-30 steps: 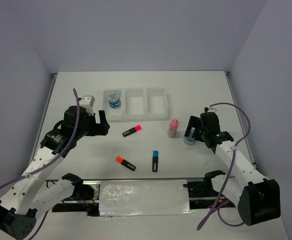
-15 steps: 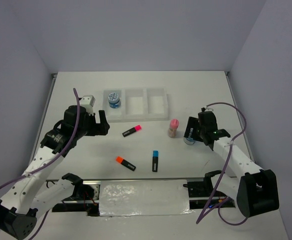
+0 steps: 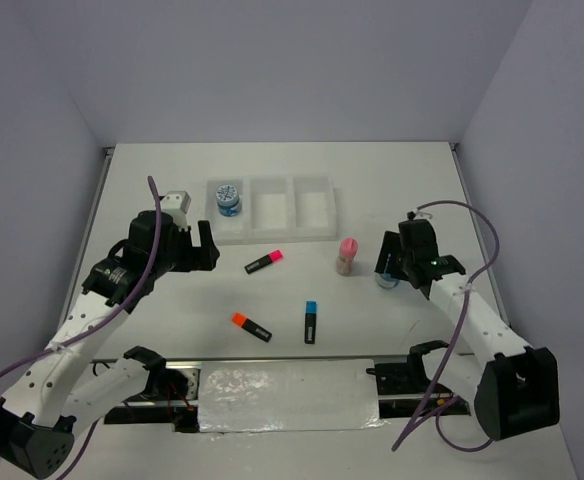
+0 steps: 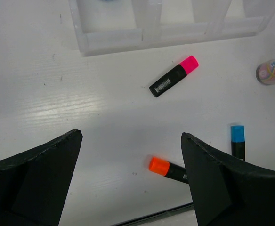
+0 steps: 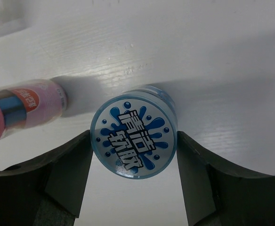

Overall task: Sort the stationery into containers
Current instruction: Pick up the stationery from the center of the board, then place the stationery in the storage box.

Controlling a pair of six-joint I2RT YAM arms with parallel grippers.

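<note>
My right gripper (image 5: 133, 140) is shut on a round blue-and-white jar (image 5: 137, 125), one finger on each side of it as it sits on the table (image 3: 383, 281). Just left of it lies the tan pink-capped cylinder (image 5: 22, 110) (image 3: 347, 255). A second jar (image 3: 227, 197) rests in the left compartment of the white tray (image 3: 272, 238). The pink-capped marker (image 3: 264, 262), the orange-capped marker (image 3: 251, 326) and the blue-capped marker (image 3: 311, 321) lie on the table. My left gripper (image 4: 130, 174) hangs open above the table, with the orange marker (image 4: 165, 168) showing under its right finger.
The tray's middle and right compartments hold nothing. A foil-covered strip (image 3: 287, 395) runs along the near edge between the arm bases. Grey walls close in the table at the back and on both sides.
The right gripper's fingers have closed in against the jar near the cylinder. The left arm has not moved.
</note>
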